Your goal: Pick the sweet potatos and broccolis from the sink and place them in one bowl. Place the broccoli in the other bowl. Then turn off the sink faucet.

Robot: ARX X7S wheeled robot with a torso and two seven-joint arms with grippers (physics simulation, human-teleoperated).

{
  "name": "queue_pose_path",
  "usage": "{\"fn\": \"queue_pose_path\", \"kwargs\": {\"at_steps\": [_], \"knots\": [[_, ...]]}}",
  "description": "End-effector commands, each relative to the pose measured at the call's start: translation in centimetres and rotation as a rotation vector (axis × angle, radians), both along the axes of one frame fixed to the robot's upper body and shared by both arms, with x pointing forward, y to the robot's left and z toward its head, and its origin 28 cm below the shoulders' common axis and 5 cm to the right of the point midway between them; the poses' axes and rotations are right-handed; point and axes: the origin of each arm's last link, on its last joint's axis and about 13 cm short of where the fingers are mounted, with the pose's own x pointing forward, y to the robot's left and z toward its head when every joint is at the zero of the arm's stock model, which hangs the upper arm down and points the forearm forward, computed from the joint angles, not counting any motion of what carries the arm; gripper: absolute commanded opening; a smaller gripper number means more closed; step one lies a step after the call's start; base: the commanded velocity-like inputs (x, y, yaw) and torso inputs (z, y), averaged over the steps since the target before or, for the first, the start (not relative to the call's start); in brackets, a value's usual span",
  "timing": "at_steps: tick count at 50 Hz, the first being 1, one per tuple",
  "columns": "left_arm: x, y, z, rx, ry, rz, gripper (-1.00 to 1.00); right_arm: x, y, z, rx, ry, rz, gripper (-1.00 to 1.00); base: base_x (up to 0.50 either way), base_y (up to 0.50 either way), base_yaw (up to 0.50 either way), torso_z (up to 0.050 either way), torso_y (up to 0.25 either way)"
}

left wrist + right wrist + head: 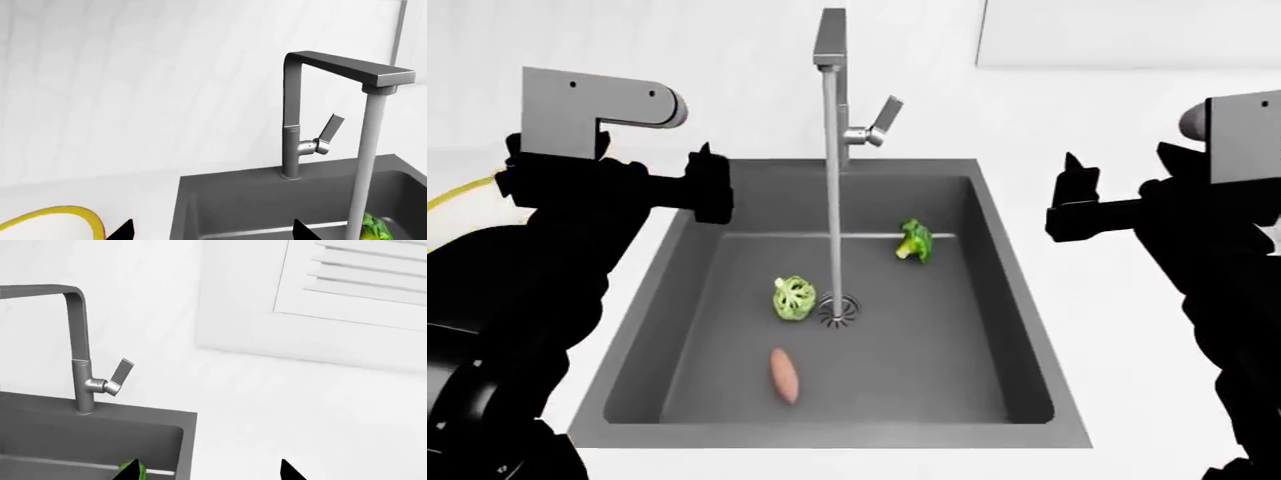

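Water's running from the faucet (831, 60) straight down onto the drain (839, 309) in the middle of the sink (1014, 330). One broccoli (793, 298) sits just left of the drain, the other broccoli (914, 240) lies farther back on the right by the far wall. The sweet potato (783, 375) is on the near side, a bit left of centre. The left gripper (709, 183) hangs over the sink's left edge and the right gripper (1073, 200) over the counter just right of it, both empty, fingertips spread apart in the wrist views. A yellow bowl rim (70, 216) peeks in on the left counter.
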Motion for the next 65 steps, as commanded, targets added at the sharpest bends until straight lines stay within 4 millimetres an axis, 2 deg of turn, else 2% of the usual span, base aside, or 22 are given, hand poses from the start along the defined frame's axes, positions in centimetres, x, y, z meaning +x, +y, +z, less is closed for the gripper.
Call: {"fn": "queue_pose_path", "kwargs": {"at_steps": [1,12,15,20,23,25,27,28,29,35,41,48,51,56,58,62,65], "knots": [[0.2,0.0,-0.1,-0.004,0.012,-0.031,1.0,0.1,0.1,0.1,0.006,0.016,0.018,1.0,0.5,-0.06,0.0,0.0,0.0],[0.5,0.0,-0.3,0.031,0.06,-0.008,1.0,0.4,0.2,0.5,-0.001,0.045,0.007,1.0,0.43,-0.04,0.0,0.0,0.002],[0.6,-0.4,0.5,-0.039,0.115,-0.028,1.0,0.4,0.1,1.2,0.008,0.046,-0.02,1.0,0.0,0.0,0.0,0.0,0.0],[0.4,-0.4,2.1,0.03,0.256,0.061,1.0,0.4,0.1,1.3,-0.013,0.07,-0.019,1.0,0.0,0.0,0.0,0.0,0.0],[-0.9,-1.6,2.3,0.08,0.353,0.06,1.0,0.3,0.1,1.4,-0.017,0.076,-0.02,1.0,0.0,0.0,0.0,0.0,0.0],[-2.5,-2.2,2.7,0.061,0.428,-0.043,1.0,0.3,0.2,1.3,-0.02,0.081,-0.014,1.0,0.0,0.0,0.0,0.0,0.0],[-4.3,-2.5,3.6,0.014,0.523,-0.22,1.0,0.3,0.2,1.1,-0.023,0.088,-0.009,1.0,0.0,0.0,0.0,0.0,0.0],[-4.6,-2.6,3.5,0.038,0.531,-0.231,1.0,0.3,0.2,1.0,-0.022,0.09,-0.009,1.0,0.0,0.0,0.0,0.0,0.0],[-4.8,-2.7,3.1,0.015,0.594,-0.236,1.0,0.3,0.2,0.9,-0.023,0.095,-0.008,1.0,0.0,0.0,0.0,0.0,0.0],[-5.7,-3.8,1.8,0.024,0.675,-0.287,1.0,0.3,0.1,0.4,-0.019,0.105,-0.013,1.0,0.0,0.0,0.0,0.0,0.0],[-5.5,-4.0,-1.2,0.047,0.769,-0.265,1.0,0.1,0.1,0.0,-0.014,0.11,-0.012,1.0,0.0,0.0,0.0,0.0,0.0],[-4.4,-4.6,-2.9,0.029,0.828,-0.269,1.0,0.1,0.0,-0.8,-0.012,0.127,-0.01,1.0,0.0,0.0,0.0,0.0,0.0],[-3.6,-5.1,-3.6,-0.084,0.881,-0.227,1.0,0.0,-0.1,-1.0,-0.011,0.128,-0.01,1.0,0.0,0.0,0.0,0.0,0.0],[-3.0,-5.3,-5.0,-0.023,0.901,-0.292,1.0,-0.1,-0.2,-1.2,-0.016,0.139,-0.012,1.0,0.0,0.0,0.0,0.0,0.0],[-2.6,-5.2,-5.4,-0.068,0.95,-0.215,1.0,-0.1,-0.2,-1.4,-0.017,0.147,-0.016,1.0,0.0,0.0,0.0,0.0,0.0],[-2.7,-5.0,-5.9,-0.054,0.957,-0.227,1.0,-0.2,-0.1,-1.2,-0.022,0.148,-0.011,1.0,0.0,0.0,0.0,0.0,0.0],[-1.4,-4.9,-6.6,-0.087,0.958,-0.19,1.0,-0.2,0.0,-1.4,-0.024,0.156,-0.004,1.0,0.0,0.0,0.0,0.0,0.0]]}}
